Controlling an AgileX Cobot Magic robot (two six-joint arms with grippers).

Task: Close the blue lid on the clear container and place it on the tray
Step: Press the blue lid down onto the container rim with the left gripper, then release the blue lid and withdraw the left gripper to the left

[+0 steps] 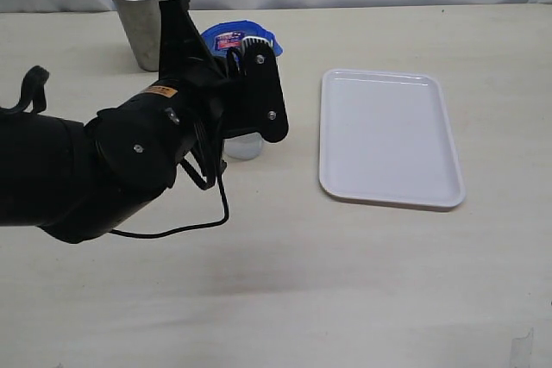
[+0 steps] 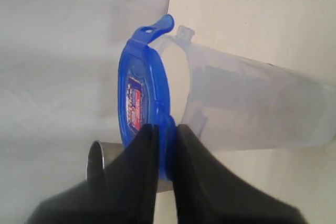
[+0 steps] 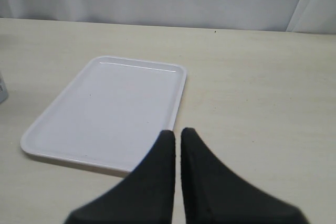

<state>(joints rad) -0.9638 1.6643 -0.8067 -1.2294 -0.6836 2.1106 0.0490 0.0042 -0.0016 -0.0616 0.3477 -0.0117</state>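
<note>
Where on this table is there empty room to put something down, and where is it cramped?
The tray is bare all over. Free table: the wide strip below the tray and left arm in the exterior view, and the gap between the clear container and tray. Crowded: upper left, where metal cup, blue lid, container and arm bunch together.

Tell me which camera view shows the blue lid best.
The left wrist view. There the blue lid sits mid-frame, label visible, at the mouth of the clear container, with the left gripper pinching its edge. The exterior view shows only part of the lid behind the arm. The right wrist view does not show it.
</note>
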